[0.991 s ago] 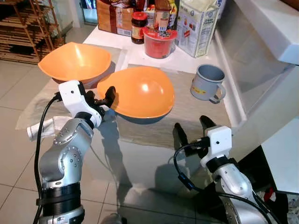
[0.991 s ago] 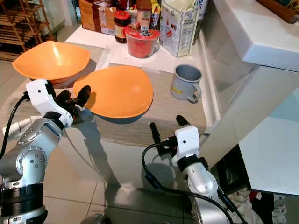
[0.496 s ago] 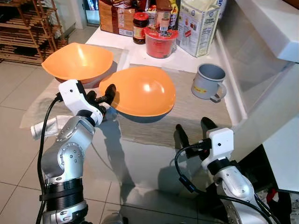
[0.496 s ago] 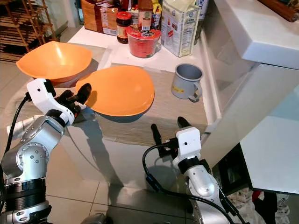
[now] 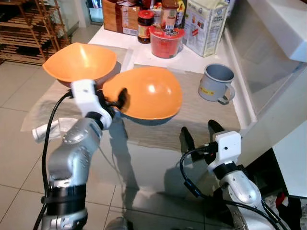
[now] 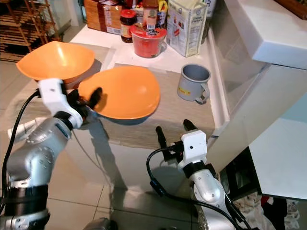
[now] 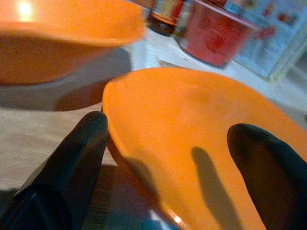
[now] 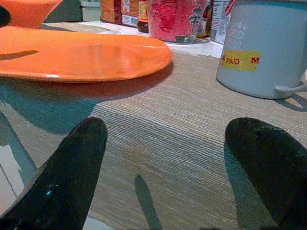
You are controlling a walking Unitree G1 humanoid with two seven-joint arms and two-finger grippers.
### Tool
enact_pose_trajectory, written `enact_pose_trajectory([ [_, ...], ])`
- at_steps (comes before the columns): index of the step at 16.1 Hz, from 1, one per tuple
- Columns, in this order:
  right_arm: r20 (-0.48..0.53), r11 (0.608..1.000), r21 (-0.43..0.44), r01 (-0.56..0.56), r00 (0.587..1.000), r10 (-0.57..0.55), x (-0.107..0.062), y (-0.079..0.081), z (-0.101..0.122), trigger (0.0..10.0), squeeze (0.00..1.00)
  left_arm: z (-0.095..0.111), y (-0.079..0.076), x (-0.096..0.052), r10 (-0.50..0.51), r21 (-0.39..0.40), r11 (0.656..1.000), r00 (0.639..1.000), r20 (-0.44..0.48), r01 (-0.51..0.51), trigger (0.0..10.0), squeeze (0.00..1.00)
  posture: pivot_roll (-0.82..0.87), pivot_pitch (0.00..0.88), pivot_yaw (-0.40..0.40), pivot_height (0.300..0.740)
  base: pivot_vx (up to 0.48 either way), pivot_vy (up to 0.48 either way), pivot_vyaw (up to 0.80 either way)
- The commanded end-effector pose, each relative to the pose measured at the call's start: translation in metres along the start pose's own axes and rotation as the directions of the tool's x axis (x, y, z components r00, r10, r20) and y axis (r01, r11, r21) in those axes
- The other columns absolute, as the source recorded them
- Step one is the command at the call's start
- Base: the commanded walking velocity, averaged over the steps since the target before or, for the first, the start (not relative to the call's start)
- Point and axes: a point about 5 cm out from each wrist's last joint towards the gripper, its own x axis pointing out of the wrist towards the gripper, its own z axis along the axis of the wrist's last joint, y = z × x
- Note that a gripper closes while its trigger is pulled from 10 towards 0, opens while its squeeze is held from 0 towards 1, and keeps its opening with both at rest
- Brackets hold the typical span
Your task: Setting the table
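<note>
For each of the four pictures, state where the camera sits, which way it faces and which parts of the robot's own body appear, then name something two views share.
Left eye view: on the head, looking down at the table; both arms show.
Right eye view: its stereo twin, same scene.
Left wrist view: along the open left gripper straddling the near orange bowl's rim.
Right wrist view: along the open right gripper over the placemat, toward the grey mug.
Shared: both wrist views show the near orange bowl and red cup.
</note>
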Motion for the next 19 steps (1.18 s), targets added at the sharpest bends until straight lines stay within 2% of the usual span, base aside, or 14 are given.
enact_pose_trajectory([
  [1,0.010,1.000,-0.017,0.017,1.000,-0.017,-0.001,-0.003,0.003,10.0,0.17,0.007,-0.008,-0.002,-0.042,0.049,0.998,0.998,0.036,0.040,10.0,0.00,0.06,0.063,-0.047,0.740,0.000,0.000,0.00],
  [2,0.012,1.000,-0.017,0.018,1.000,-0.018,0.001,-0.004,0.002,10.0,0.18,0.005,-0.013,-0.007,-0.073,0.113,0.991,0.997,0.041,0.068,10.0,0.00,0.07,0.058,-0.049,0.740,0.000,0.000,0.00],
  [5,0.006,1.000,-0.017,0.012,1.000,-0.012,0.004,-0.007,-0.005,10.0,0.18,0.000,-0.016,-0.016,-0.092,0.153,0.985,0.995,0.044,0.084,10.0,0.00,0.08,0.047,-0.050,0.740,0.000,0.000,0.00],
  [7,0.003,1.000,-0.017,0.010,1.000,-0.010,0.004,-0.008,-0.008,10.0,0.18,0.000,-0.018,-0.016,-0.098,0.167,0.982,0.994,0.048,0.089,10.0,0.00,0.08,0.043,-0.050,0.740,0.000,0.000,0.00],
  [10,0.003,1.000,-0.018,0.007,1.000,-0.007,0.005,-0.007,-0.011,10.0,0.18,0.012,-0.018,-0.017,-0.103,0.221,0.972,0.990,0.099,0.079,10.0,0.00,0.09,0.035,-0.049,0.740,0.000,0.000,0.00],
  [14,0.016,1.000,-0.010,0.001,1.000,-0.001,0.007,-0.004,-0.009,10.0,0.18,0.018,-0.001,-0.023,-0.022,0.205,0.979,0.992,0.127,-0.004,10.0,0.00,0.09,0.042,-0.054,0.740,0.000,0.000,0.00],
  [17,0.049,0.996,0.086,-0.013,0.999,0.009,0.013,-0.001,0.001,10.0,0.18,0.017,0.001,-0.025,-0.010,0.194,0.981,0.992,0.125,-0.015,10.0,0.00,0.10,0.045,-0.055,0.740,0.000,0.000,0.00],
  [19,0.080,0.994,0.104,-0.038,0.996,0.030,0.015,0.002,0.010,10.0,0.18,0.017,0.000,-0.026,-0.008,0.195,0.981,0.992,0.127,-0.017,10.0,0.00,0.10,0.047,-0.054,0.740,0.000,0.000,0.00],
])
